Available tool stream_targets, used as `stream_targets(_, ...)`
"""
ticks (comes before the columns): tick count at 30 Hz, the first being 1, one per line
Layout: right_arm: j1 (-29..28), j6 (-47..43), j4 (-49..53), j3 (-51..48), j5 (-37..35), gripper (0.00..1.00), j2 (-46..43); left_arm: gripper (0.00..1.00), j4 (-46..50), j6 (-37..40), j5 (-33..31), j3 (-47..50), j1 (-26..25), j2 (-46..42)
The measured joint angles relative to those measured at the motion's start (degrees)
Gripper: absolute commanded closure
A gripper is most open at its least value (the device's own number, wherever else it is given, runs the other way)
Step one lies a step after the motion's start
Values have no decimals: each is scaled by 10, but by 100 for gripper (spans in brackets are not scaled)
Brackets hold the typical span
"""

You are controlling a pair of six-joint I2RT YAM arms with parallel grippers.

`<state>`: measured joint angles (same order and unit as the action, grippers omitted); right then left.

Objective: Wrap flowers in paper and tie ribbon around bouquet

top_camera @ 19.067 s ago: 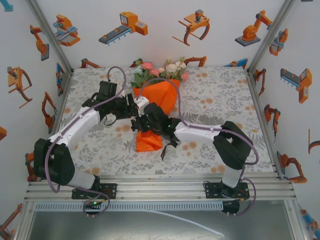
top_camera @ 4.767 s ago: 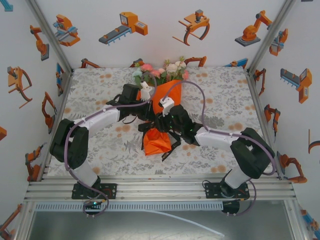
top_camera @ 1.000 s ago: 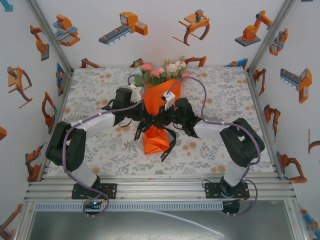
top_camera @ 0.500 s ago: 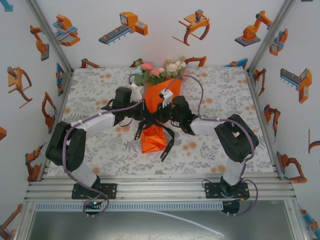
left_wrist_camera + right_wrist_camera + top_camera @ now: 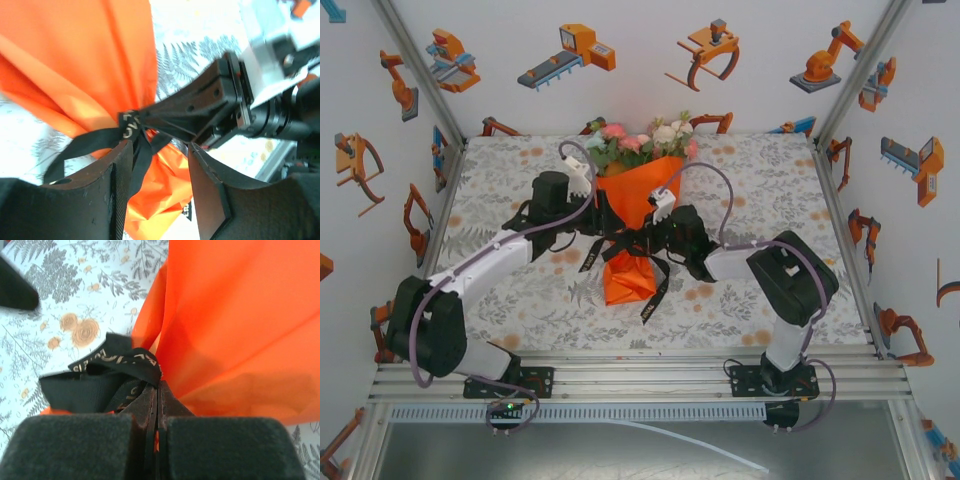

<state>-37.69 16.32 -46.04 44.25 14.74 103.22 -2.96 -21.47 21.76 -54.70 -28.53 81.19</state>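
Container first: the bright orange paper cone [image 5: 642,190] is on the table with its wide mouth toward the far wall. It holds the small bunch of pink, white and pale green artificial flowers [image 5: 642,140]. Blooms and leaves stick out of the mouth; the stems are hidden inside the paper. The cone is pinched at the waist, and below the pinch the paper flares out again toward my bases. The long narrow black ribbon [image 5: 657,288] goes round that waist. It has faint pale lettering, and its loose tails trail toward the near edge on both sides of the lower flare. My right claw [image 5: 157,386] is closed, fingers pressed flat together with the black ribbon pinched at the tips, right against the paper at the knot. My left claw [image 5: 160,150] is open, fingers apart at the waist. A ribbon strand runs down just beside one finger; I can't tell if it touches. The two claws come in from opposite sides and nearly meet at the knot. Surface: pale tablecloth with grey fern and orange flower print [image 5: 770,190], flat over the whole table. Room: white walls with orange and grey robot stickers [image 5: 570,52], aluminium frame rails [image 5: 640,372] up the corners and along the near edge by my bases.
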Motion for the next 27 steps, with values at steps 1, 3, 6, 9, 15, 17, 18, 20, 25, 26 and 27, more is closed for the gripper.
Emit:
stream_targets(1, -1, -1, -14, -13, 1, 100, -2, 56, 4, -1, -13, -3, 5, -2)
stream_targets(3, -2, -4, -39, -31, 5, 100, -3, 62, 20, -2, -32, -16, 13, 10)
stream_targets(6, -3, -8, -63, -42, 10, 100, -3, 69, 56, -1, -38, -61, 23, 66)
stream_targets(9, -3, -14, -75, -43, 13, 100, -7, 71, 76, -3, -21, -104, 23, 132)
stream_targets(15, -3, -26, -88, -43, 16, 100, -23, 76, 77, -8, 34, -116, 15, 189)
stream_targets(17, -3, -29, -89, -43, 15, 100, -24, 77, 77, -8, 54, -129, 12, 205)
stream_targets(18, -3, -30, -89, -43, 15, 100, -24, 77, 76, -7, 63, -133, 12, 209)
stream_targets(20, -3, -31, -89, -43, 15, 100, -24, 77, 73, -8, 84, -135, 12, 212)
stream_targets(25, -3, -35, -86, -43, 15, 100, -24, 76, 49, -21, 115, -121, 12, 207)
stream_targets(26, -3, -35, -84, -43, 15, 100, -24, 76, 46, -26, 121, -115, 12, 203)
stream_targets(27, -3, -36, -82, -43, 14, 100, -24, 76, 43, -30, 127, -109, 13, 200)
